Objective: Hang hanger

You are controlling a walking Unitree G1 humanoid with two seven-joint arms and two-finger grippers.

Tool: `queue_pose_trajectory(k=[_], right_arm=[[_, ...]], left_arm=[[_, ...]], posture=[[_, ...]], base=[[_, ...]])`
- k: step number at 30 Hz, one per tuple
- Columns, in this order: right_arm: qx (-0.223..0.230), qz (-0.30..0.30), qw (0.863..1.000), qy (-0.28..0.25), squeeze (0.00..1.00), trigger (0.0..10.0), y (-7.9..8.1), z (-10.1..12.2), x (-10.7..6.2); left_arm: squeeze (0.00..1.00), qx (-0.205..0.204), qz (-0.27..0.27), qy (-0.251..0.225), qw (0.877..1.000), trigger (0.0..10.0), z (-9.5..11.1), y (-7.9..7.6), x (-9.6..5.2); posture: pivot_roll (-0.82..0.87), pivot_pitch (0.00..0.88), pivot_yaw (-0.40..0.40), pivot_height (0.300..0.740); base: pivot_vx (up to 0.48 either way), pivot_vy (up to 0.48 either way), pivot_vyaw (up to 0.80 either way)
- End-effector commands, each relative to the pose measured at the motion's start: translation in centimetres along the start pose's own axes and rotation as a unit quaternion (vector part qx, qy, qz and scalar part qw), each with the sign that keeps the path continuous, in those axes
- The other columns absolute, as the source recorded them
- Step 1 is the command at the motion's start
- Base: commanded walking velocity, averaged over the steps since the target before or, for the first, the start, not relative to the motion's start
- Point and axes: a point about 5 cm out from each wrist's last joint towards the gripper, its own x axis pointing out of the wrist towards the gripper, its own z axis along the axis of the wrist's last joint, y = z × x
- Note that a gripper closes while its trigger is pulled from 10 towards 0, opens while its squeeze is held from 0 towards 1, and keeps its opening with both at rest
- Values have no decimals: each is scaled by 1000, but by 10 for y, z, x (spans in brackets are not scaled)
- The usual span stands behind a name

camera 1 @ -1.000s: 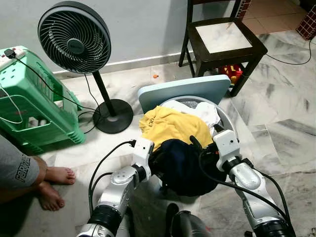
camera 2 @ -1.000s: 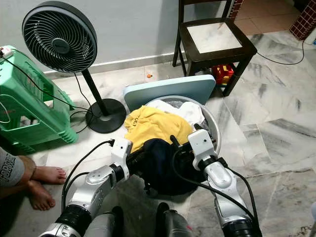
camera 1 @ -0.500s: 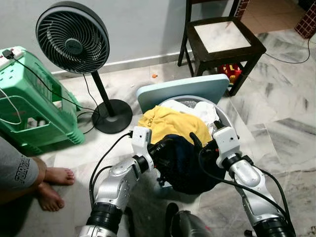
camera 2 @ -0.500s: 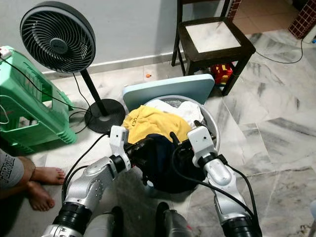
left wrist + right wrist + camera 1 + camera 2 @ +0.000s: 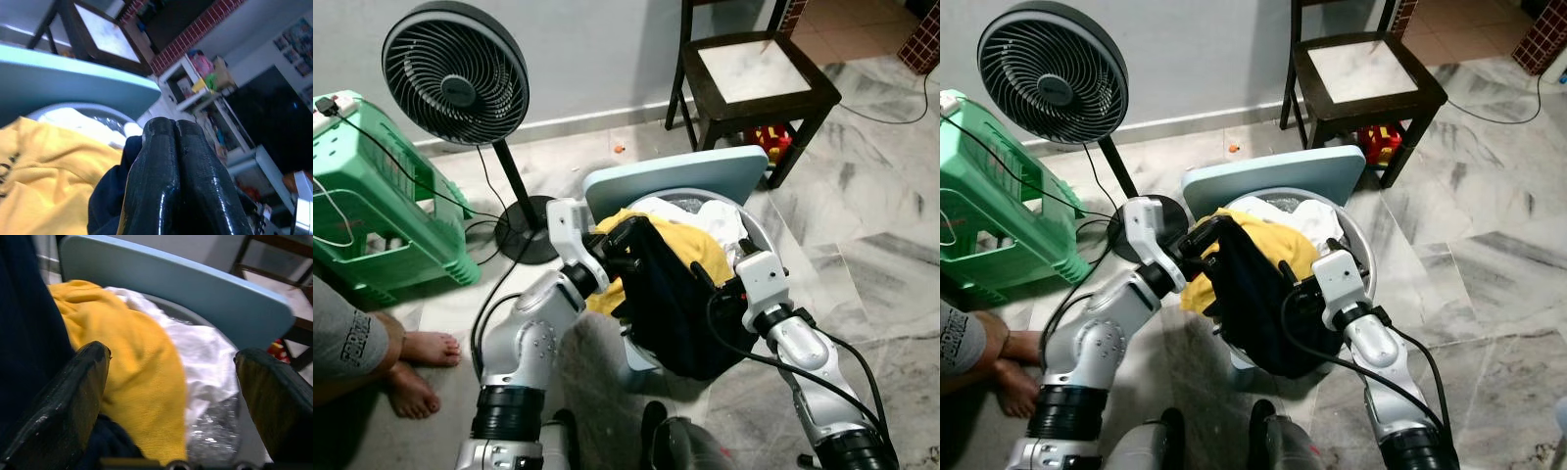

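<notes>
1. Since 1 second ago the left arm has swung up and out toward the fan side, and the dark navy garment (image 5: 671, 294) has risen with it, from a heap on the laundry to a long hanging sheet.
2. Left end effector (image 5: 625, 238) is clenched on the garment's top edge; the left wrist view shows its 2 fingers (image 5: 173, 181) pressed together with navy cloth bunched beside them.
3. Right end effector (image 5: 720, 292) sits low at the garment's right edge, near the basket (image 5: 759, 230) rim. Its 2 fingers (image 5: 73, 401) are spread wide apart in the right wrist view, released, with nothing held between them.
4. Key relation: the garment's long axis runs downward and toward the robot's right from the left end effector, so its lower hem lies just beside the right end effector, which is the nearer arm for any second grasp.
5. No hanger can be made out; I judge one may be hidden inside the cloth, but I cannot tell.
6. Yellow shirt (image 5: 705, 245) and white cloth (image 5: 710, 217) lie in the basket behind the lifted garment, with the pale blue board (image 5: 675, 181) propped against the basket's far side.
7. Beyond stand a fan (image 5: 455, 73), a green stool (image 5: 382, 196) and a dark chair (image 5: 759, 83); a person's bare feet (image 5: 416, 367) rest on the floor at the robot's left.
</notes>
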Motion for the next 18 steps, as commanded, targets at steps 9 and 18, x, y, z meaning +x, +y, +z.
queue_pose_trajectory(k=[9, 18], right_arm=[[-5, -48, 999, 8, 0, 10000, -14, -6, -1], [0, -45, 999, 2, 0, 10000, -7, -5, 3]], left_arm=[[0, 62, 32, -149, 986, 0, 76, -12, -12], [0, 145, 97, -184, 967, 0, 97, -15, -3]], posture=[[53, 283, -13, 740], [59, 277, 0, 740]], base=[[0, 0, 0], [0, 0, 0]])
